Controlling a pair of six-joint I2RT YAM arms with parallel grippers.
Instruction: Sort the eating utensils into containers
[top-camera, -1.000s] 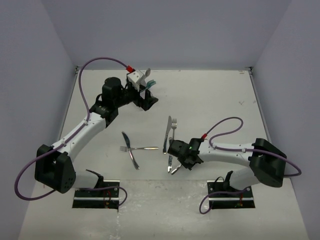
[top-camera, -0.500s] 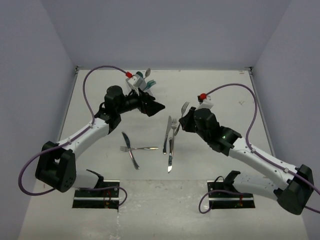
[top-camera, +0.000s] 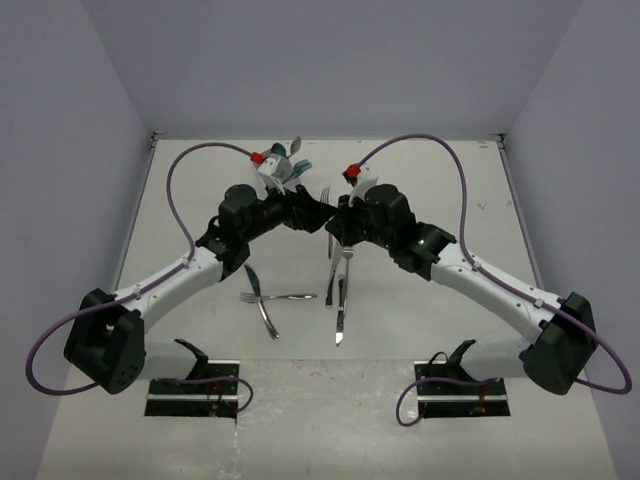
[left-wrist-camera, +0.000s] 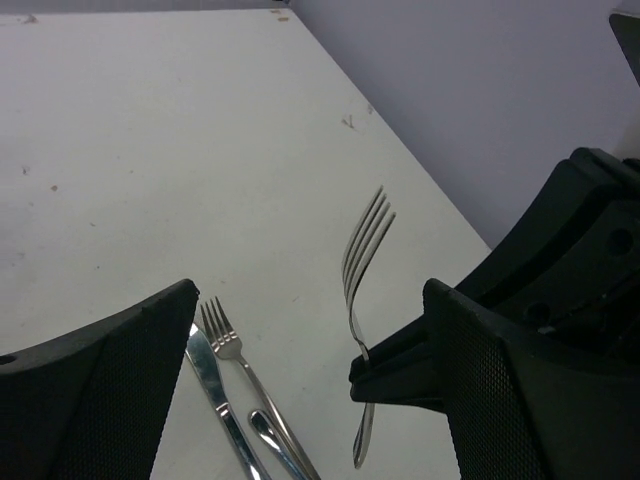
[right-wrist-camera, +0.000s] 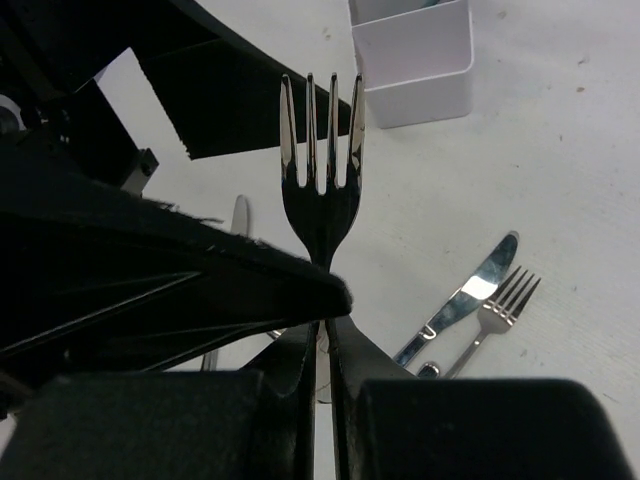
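Observation:
My right gripper (top-camera: 334, 221) is shut on the handle of a silver fork (top-camera: 326, 193) and holds it upright above the table; the tines show in the right wrist view (right-wrist-camera: 320, 140). My left gripper (top-camera: 311, 213) is open, and its two fingers (left-wrist-camera: 110, 390) stand either side of that fork (left-wrist-camera: 362, 262) without touching it. The white organiser (top-camera: 272, 168) stands at the back with a spoon and teal utensils in it; its end compartment shows in the right wrist view (right-wrist-camera: 415, 60). Loose silver utensils (top-camera: 340, 275) lie on the table below the grippers.
A crossed pair of a knife and a fork (top-camera: 262, 296) lies left of centre. A knife (right-wrist-camera: 462, 298) and a fork (right-wrist-camera: 498, 303) lie side by side under the right gripper. Purple cables loop above both arms.
My right gripper has lifted a fork from the near table and carried it to the back centre. My left gripper has swung right from the organiser and now brackets the fork.

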